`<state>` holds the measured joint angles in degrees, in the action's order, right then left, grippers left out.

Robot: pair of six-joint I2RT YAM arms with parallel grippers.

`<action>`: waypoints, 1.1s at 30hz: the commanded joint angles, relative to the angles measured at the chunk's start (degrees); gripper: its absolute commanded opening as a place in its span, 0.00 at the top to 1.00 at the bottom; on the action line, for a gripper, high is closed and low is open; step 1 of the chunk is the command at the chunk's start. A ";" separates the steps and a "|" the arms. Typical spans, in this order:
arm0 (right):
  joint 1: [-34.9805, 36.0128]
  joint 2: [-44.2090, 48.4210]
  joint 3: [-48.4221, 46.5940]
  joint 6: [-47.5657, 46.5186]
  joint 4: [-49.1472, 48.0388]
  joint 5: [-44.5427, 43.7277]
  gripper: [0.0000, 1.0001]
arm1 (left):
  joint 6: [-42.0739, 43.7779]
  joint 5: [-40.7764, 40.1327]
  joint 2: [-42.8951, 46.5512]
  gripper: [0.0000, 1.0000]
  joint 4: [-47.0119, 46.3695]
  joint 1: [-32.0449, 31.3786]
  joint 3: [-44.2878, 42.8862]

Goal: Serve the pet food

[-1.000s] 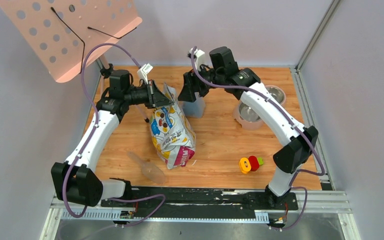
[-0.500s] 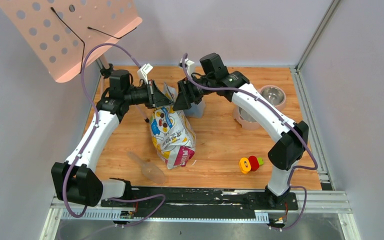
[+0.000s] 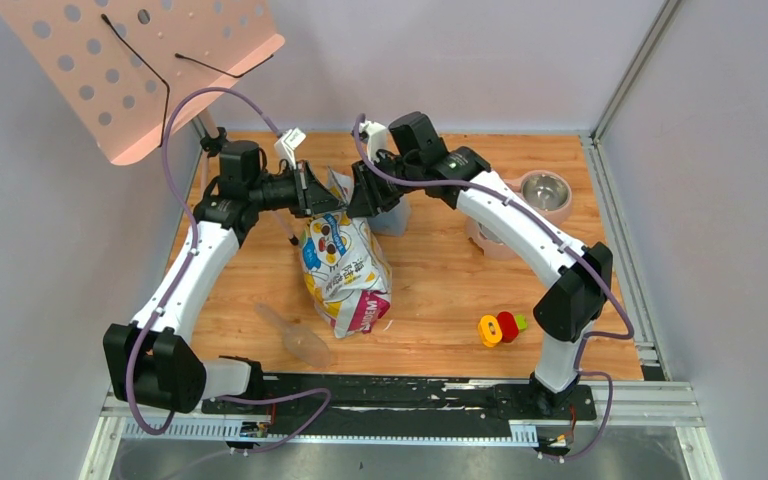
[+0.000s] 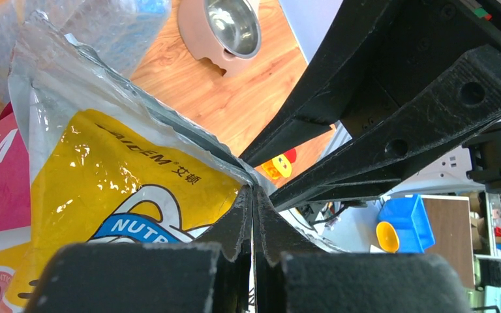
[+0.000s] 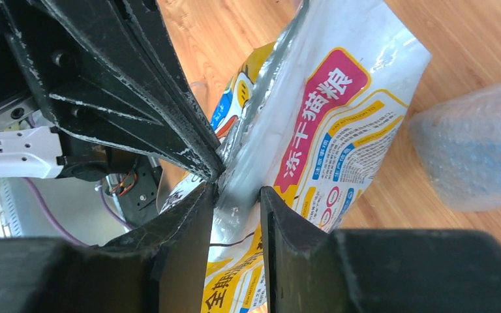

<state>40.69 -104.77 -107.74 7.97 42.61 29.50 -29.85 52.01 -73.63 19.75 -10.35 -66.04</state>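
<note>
The glossy yellow-white-blue pet food bag (image 3: 345, 270) stands at the table's middle, magenta corner toward the near edge. No kibble shows; it is hidden inside the bag. My left gripper (image 3: 322, 195) is shut on the bag's silvery top edge, and in the left wrist view its jaws (image 4: 253, 195) pinch the foil of the bag (image 4: 117, 169). My right gripper (image 3: 360, 195) is open at the same top edge, right beside the left one. In the right wrist view its fingers (image 5: 238, 195) straddle the bag's foil seam (image 5: 326, 124) with a gap left.
A pink double stand with steel bowls (image 3: 545, 195) sits at the back right, also in the left wrist view (image 4: 225, 29). A bubble-wrapped blue object (image 3: 392, 212) stands behind the bag. A clear scoop (image 3: 295, 335) and a red-yellow toy (image 3: 500, 327) lie near the front. A pink perforated board (image 3: 130, 70) overhangs the back left.
My right arm has moved slightly left and down at the bag's top edge. The left gripper and the bag have stayed put.
</note>
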 commanded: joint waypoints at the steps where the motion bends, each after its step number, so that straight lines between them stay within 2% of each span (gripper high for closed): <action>1: -0.69 1.84 -1.55 -1.96 -1.05 -11.08 0.68 | 1.24 1.85 2.43 1.00 -0.77 0.14 -0.15; 13: -0.66 4.65 -1.20 -3.92 -0.55 -15.39 0.77 | 1.58 1.39 2.15 1.00 -0.38 0.12 0.03; 18: -0.61 4.75 -0.63 -4.23 0.30 -13.83 0.94 | 0.52 1.94 2.53 1.00 -2.82 0.15 1.09; 20: -0.61 4.67 -0.67 -4.10 0.56 -15.05 1.00 | 0.80 1.80 2.72 0.90 -3.22 0.15 1.10; 21: -0.67 4.59 -0.84 -4.15 0.73 -15.70 1.00 | 0.73 1.75 2.80 0.73 -3.38 0.09 1.14; 23: -0.61 4.49 -0.89 -4.45 0.99 -16.71 1.00 | 0.25 1.60 3.13 0.57 -3.78 0.04 1.22; 26: -0.60 4.69 -0.76 -4.54 1.34 -18.06 1.00 | -0.28 1.71 3.45 0.46 -4.07 0.08 1.42; 27: -0.61 4.77 -0.64 -4.54 1.49 -18.11 0.97 | -0.33 1.70 3.43 0.45 -4.16 0.02 1.30; 28: -0.61 4.91 -0.63 -4.47 1.65 -18.01 0.89 | -0.59 1.76 3.34 0.42 -4.22 0.05 1.28; 30: -0.62 5.00 -0.54 -4.45 2.06 -17.23 0.79 | -0.84 1.58 2.89 0.39 -4.41 0.06 0.95; 33: -0.61 5.02 -0.09 -5.00 2.55 -13.40 0.77 | -1.05 0.66 1.74 0.36 -4.18 0.07 -0.30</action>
<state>40.91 -101.56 -107.74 4.40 44.10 15.99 -30.30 53.25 -72.31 17.69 -10.39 -64.53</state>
